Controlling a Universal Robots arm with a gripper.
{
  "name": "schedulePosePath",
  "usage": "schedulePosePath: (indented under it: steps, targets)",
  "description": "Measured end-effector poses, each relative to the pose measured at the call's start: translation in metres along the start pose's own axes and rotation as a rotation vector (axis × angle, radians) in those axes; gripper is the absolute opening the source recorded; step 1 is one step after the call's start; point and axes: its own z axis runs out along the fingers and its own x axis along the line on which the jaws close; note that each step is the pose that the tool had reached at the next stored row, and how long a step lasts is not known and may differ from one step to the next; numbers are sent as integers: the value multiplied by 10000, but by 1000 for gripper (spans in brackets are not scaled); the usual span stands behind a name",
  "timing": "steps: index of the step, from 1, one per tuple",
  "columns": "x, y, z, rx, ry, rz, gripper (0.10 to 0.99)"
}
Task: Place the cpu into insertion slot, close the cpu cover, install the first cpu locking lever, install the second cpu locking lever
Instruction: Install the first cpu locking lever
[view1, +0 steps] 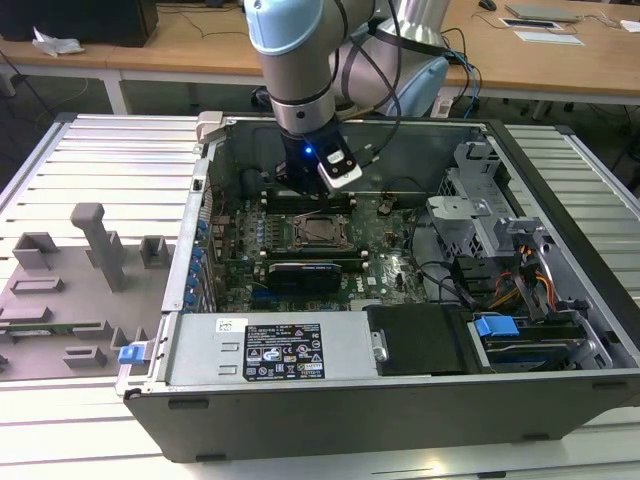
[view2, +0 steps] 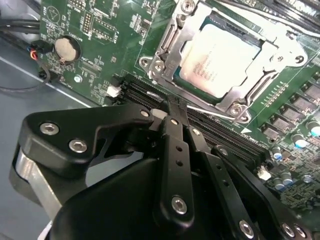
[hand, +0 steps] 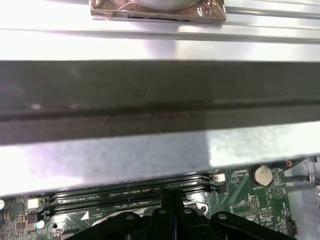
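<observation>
You have the open computer case (view1: 350, 420) lying on its side on the slatted bench (view1: 110, 150), so the motherboard (view1: 385, 265) faces up and the arm (view1: 290, 60) can reach down into it from above. The arm hangs over the middle of the board, close by the socket. In the second wrist view the cpu cover (view2: 172, 42) lies flat over the socket, and through its window you see the cpu (view2: 220, 60) seated square inside, pale top up. I judge from this that the first two steps are done. The tool (view2: 176, 107) has its fingers pressed together with nothing visible between them, its tip over the memory slots (view2: 140, 90) just beside the socket's near edge. A closed tip makes a narrow pusher, which suits a thin wire part. A thin bright rod (view2: 215, 111) runs along that edge and is likely a locking lever. You cannot tell whether the tip touches it or whether it is latched.
</observation>
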Motion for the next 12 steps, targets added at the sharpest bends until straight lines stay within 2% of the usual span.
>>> schedulePosePath:
  steps: [6, 12]
  targets:
    - [7, 10, 29, 152, -118, 689, 106]
    - [16, 51, 51, 227, -175, 1030, 106]
